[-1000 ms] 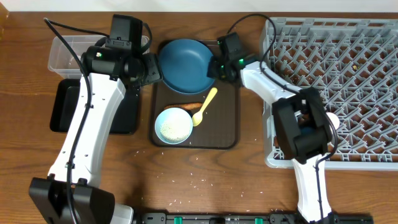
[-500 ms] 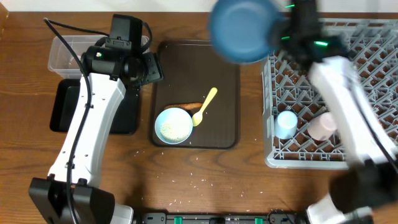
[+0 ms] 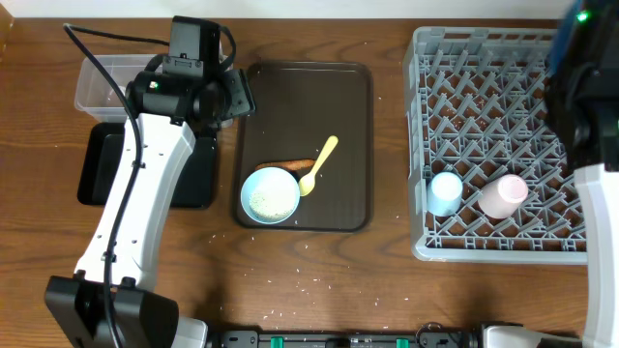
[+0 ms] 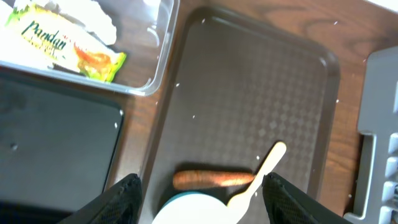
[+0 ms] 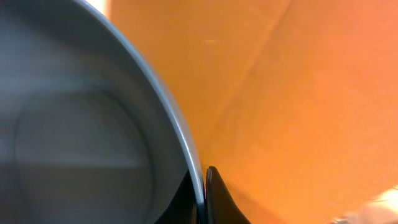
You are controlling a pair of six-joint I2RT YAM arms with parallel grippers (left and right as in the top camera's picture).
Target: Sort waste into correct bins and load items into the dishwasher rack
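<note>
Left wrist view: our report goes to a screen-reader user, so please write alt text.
A dark brown serving tray holds a thin orange carrot-like stick and a yellow plastic spoon. Left of it, a clear plastic tub contains a green-yellow snack wrapper.

Dark blue dish (image 5: 93,124) gone from upper end of brown tray (image 3: 309,106); that area now bare. Right arm (image 3: 590,116) swung from tray, across the top, to far right edge over the rack (image 3: 484,116). Dish out of overhead view; right wrist view shows its rim pinched in the right claw (image 5: 202,199). Small blue cup (image 3: 445,193) and pink cup (image 3: 504,195) in rack now uncovered.
</note>
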